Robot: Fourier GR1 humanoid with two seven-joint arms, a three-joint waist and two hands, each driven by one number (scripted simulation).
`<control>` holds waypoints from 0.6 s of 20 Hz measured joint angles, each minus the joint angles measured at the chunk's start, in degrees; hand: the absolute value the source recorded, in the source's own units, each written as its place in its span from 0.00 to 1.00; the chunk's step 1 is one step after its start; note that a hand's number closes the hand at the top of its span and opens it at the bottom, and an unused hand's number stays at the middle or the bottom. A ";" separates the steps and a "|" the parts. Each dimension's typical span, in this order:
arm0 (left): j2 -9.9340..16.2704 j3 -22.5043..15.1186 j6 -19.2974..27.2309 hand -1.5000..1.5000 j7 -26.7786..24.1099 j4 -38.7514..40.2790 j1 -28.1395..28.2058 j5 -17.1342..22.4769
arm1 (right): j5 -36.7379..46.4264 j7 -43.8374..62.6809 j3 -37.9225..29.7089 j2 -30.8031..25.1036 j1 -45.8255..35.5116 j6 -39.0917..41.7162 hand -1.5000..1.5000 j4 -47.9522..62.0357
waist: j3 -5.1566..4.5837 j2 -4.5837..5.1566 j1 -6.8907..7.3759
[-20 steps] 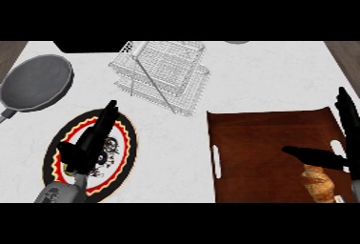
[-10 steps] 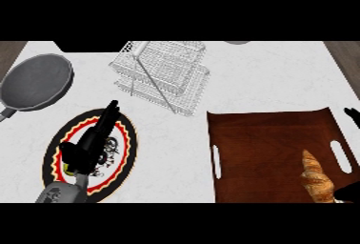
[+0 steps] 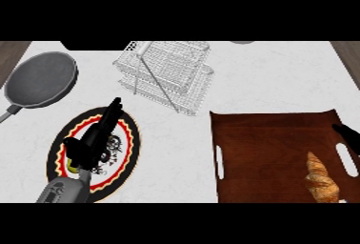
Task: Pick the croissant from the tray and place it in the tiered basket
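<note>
A golden croissant (image 3: 321, 178) lies at the near right of the brown tray (image 3: 267, 143), uncovered. The wire tiered basket (image 3: 167, 71) stands at the back middle of the counter, with nothing visible in it. My right hand (image 3: 347, 134) shows only as a black sliver at the view's right edge, just beyond the tray's right handle slot; only the tip of one finger is in sight. My left hand (image 3: 94, 142) rests open over the patterned plate (image 3: 128, 145) at the left, fingers straight and pointing away from me.
A grey frying pan (image 3: 41, 79) sits at the back left. A dark object (image 3: 95, 44) lies at the counter's far edge, and a small grey round thing (image 3: 243, 42) at the back right. White counter lies between plate and tray.
My right hand has withdrawn rightward off the tray, leaving only a tip at the edge. The croissant is now fully visible. The left hand has stayed put.
</note>
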 measured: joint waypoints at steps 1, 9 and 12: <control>0.04 0.26 -0.12 0.50 0.02 -0.05 -0.09 -0.03 | 0.22 1.03 -0.32 0.20 -0.29 0.09 0.00 -1.03 | 0.03 0.01 0.01; -0.37 0.84 -0.78 0.50 0.37 -0.60 -0.16 -0.13 | 8.53 3.86 3.45 2.83 1.01 0.32 0.00 3.05 | 0.08 0.17 0.40; -0.30 1.01 -1.34 0.50 0.04 -0.78 0.49 -0.30 | 10.37 3.81 4.75 5.80 1.09 0.59 0.00 5.72 | 0.13 0.18 0.51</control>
